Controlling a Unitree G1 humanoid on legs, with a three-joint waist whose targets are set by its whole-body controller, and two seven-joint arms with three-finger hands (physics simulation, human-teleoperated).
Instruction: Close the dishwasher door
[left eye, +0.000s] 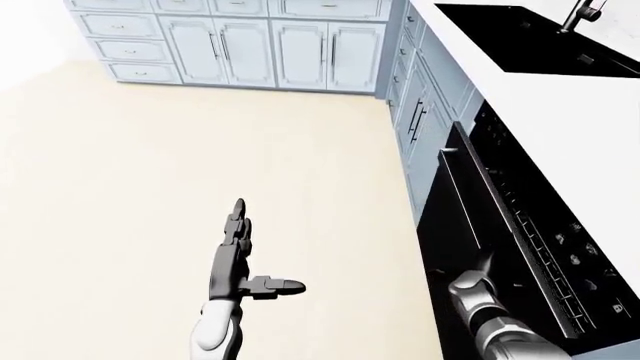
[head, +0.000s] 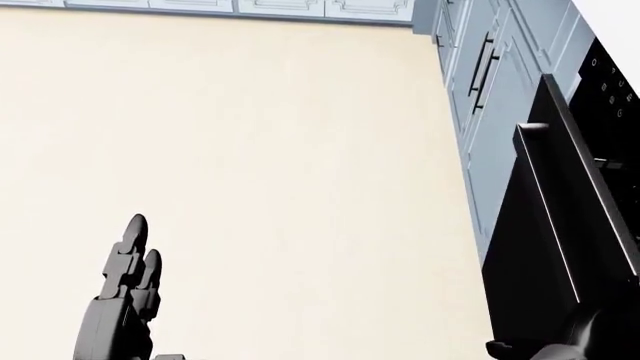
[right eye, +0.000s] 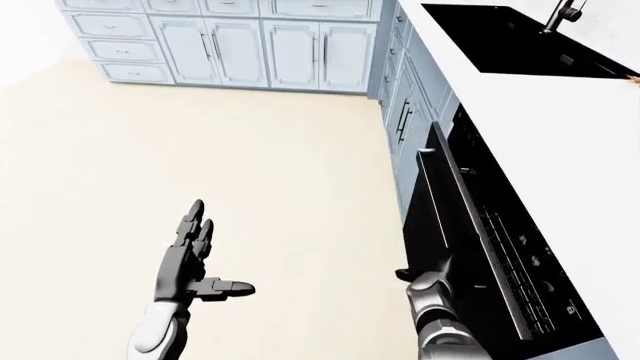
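Pushing the dishwasher door shut is judged to be the step in hand: the door is seen partly raised at the right of the left-eye view, its long edge running from the middle right down toward the lower right, its outer black face turned toward the floor at the left and its handle along the upper edge. The rack is exposed beside it under the white counter. The right hand is pressed against the door's outer face; its finger spread cannot be told, and nothing is seen to be grasped. The left hand is held over the floor, fingers extended, thumb out, empty. A continued push rightward is judged necessary.
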